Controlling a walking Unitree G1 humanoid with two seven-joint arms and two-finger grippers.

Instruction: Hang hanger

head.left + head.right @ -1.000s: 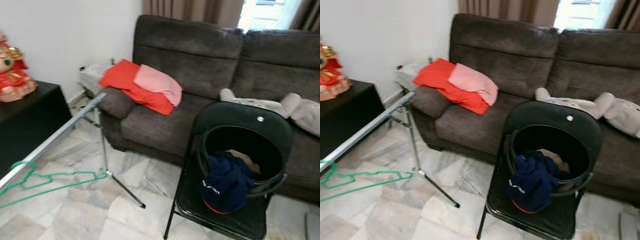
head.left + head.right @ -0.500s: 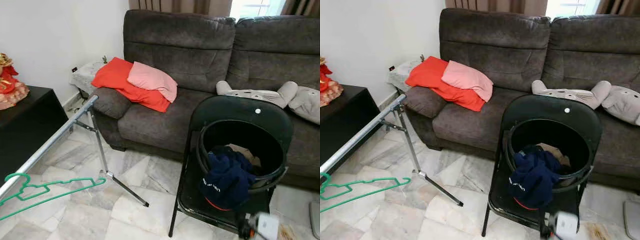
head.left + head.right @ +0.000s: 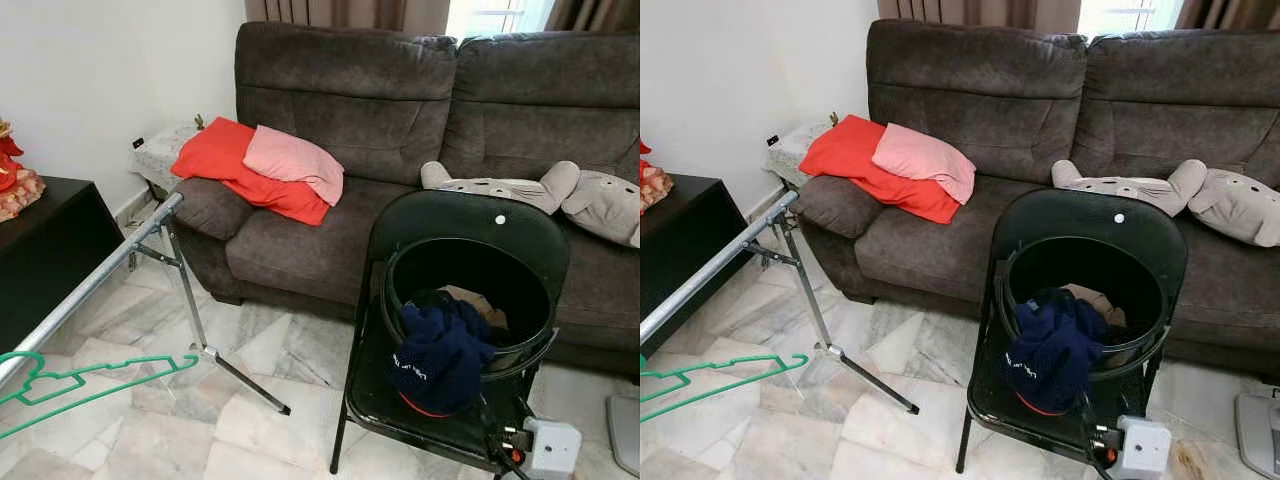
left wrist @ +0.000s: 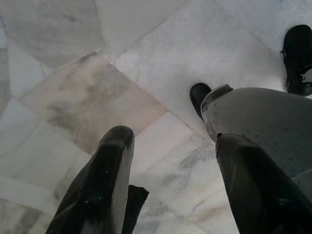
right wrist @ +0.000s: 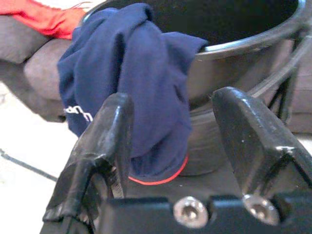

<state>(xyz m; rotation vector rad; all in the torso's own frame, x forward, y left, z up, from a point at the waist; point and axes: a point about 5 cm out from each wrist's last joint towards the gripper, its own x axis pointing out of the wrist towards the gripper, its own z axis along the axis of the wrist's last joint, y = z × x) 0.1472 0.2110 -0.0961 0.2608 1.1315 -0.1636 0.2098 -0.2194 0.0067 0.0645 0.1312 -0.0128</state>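
A green hanger hangs by its hook on the slanted silver rail of a clothes rack at the lower left. A black folding chair holds a black bucket, and a navy garment is draped over the bucket's front rim. My right gripper is open and empty, low in front of the navy garment. Its white wrist shows by the chair's front corner. My left gripper hangs open over the marble floor beside my own grey leg.
A dark sofa with red and pink cushions and grey plush toys stands behind the chair. A black cabinet with a red doll is at the left. The rack's leg splays across the floor.
The camera has shifted, so the whole scene sits further left. My right arm has come into view at the lower right by the chair. The hanger stays on the rail.
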